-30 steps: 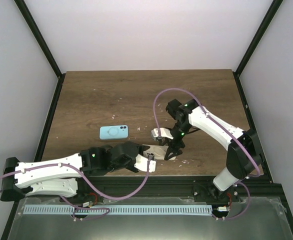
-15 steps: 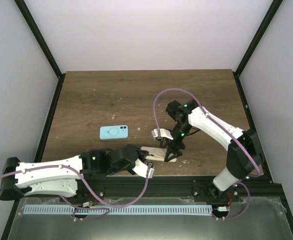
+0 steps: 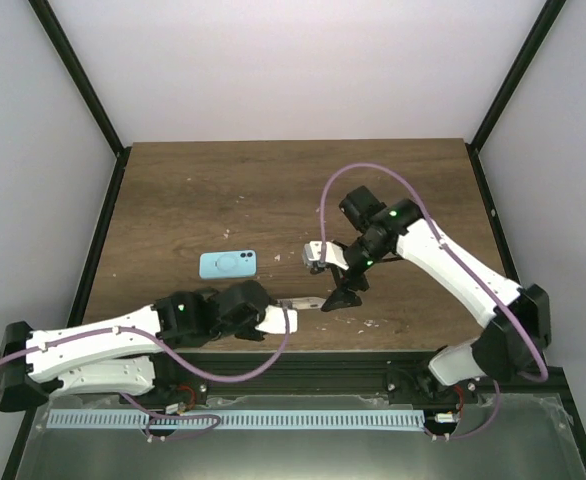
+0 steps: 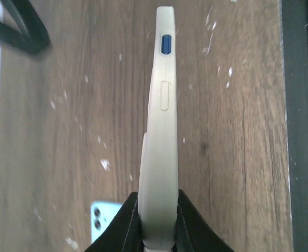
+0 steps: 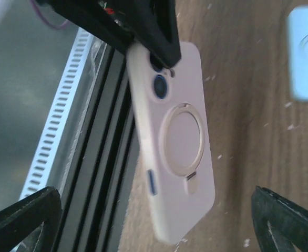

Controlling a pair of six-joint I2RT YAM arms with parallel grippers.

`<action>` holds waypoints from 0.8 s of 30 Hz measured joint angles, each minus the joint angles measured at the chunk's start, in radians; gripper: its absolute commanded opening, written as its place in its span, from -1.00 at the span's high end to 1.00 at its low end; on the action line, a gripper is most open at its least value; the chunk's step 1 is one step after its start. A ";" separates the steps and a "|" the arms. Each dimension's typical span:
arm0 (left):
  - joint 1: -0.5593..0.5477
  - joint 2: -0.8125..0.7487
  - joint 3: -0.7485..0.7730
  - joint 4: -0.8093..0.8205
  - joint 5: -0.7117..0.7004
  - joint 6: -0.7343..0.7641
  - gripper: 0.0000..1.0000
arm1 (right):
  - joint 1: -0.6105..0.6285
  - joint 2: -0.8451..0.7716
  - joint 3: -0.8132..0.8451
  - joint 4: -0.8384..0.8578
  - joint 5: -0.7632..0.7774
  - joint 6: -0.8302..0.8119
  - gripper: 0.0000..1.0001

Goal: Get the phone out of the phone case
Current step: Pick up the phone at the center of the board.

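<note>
Quick status: my left gripper (image 4: pixel 158 212) is pinching the cream phone case (image 3: pixel 303 301) by its camera end. It holds the case on edge, and the case looks lifted well above the worktop (image 3: pixel 273 190) near the front rail. My right gripper (image 3: pixel 328 280) is spread wide just beside the case's free end, touching nothing. Pretty sure the phone (image 5: pixel 160 86) is inside, since a dark lens shows through the cutout. There's also a light blue phone (image 3: pixel 227 264) lying back-up on the worktop, well apart to the left.

Handling-wise, the case looks like matte silicone, so I'd guess it's soft, bendy and grippy. The phone should be stiff, slick and glassy, so dropping it is the big risk. The whole thing is probably light.

The ring stand (image 5: pixel 181 139) on the back is tempting, but pulling it would just drag everything along. I'd go for the case lip at a free-end corner, clear of the blue side button (image 4: pixel 165 44), and peel it back. One catch: my left pinch may be squeezing case and phone together.
</note>
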 measured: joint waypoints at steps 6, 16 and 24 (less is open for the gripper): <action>0.161 -0.069 0.000 -0.090 0.105 -0.161 1.00 | 0.001 -0.148 -0.137 0.251 -0.014 0.172 -0.61; 0.234 -0.042 0.105 -0.158 0.258 -0.240 1.00 | 0.098 -0.158 -0.195 0.472 0.140 0.298 0.15; 0.270 -0.021 0.121 -0.173 0.299 -0.241 1.00 | 0.131 -0.158 -0.195 0.468 0.198 0.259 0.53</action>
